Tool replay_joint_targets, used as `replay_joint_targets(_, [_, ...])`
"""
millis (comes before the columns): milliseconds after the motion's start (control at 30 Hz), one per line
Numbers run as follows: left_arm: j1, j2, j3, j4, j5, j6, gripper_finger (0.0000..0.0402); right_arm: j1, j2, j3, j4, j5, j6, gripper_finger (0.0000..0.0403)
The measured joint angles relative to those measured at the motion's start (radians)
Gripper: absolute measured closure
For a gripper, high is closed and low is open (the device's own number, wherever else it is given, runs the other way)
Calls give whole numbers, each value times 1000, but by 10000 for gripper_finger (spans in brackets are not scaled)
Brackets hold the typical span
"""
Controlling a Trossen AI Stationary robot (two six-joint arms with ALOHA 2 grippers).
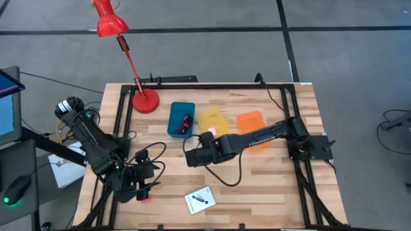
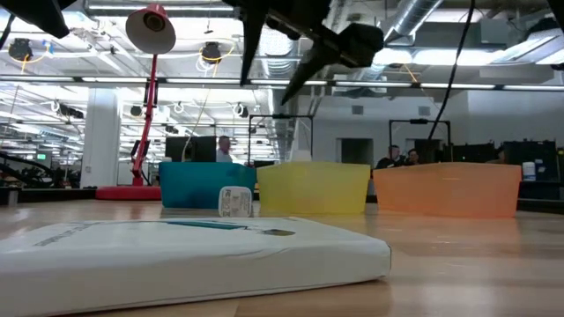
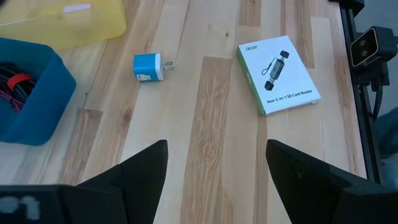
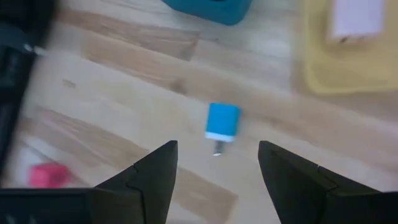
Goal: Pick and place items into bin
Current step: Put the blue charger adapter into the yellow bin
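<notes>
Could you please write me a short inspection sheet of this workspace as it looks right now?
Surface: wooden table.
Job's things: blue charger plug loose on the wood; white card-reader box flat; blue bin holds cords; yellow bin and orange bin beside it.
Clutter: red desk lamp.
Claws: right claw open above the plug; left claw open, empty.
Cables: black cable across the table.
Surroundings: people far behind.
</notes>
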Motion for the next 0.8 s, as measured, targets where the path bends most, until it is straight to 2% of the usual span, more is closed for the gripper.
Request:
replay_joint_targets(133, [0, 0, 0, 0, 0, 0, 139, -4, 34, -1, 61, -8, 63, 177])
replay_joint_targets(267, [0, 0, 0, 1, 0, 0, 139, -25, 77, 6, 155, -53, 71, 174])
replay_joint_targets(333, [0, 0, 0, -1, 0, 0, 139, -36, 96, -5, 113, -82, 74, 174])
replay_joint_targets(400, [0, 0, 0, 1, 0, 0, 139, -46, 134, 5, 194, -115, 93, 174])
replay_joint_targets(467, [0, 0, 0, 0, 0, 0, 139, -54, 140, -4, 136, -137, 104, 174])
replay_joint_targets(533, [0, 0, 0, 0, 0, 0, 139, -58, 160, 8, 179, -153, 107, 174])
replay_joint_targets(800, [0, 0, 0, 0, 11, 0, 139, -67, 164, 5, 161, -160, 106, 174])
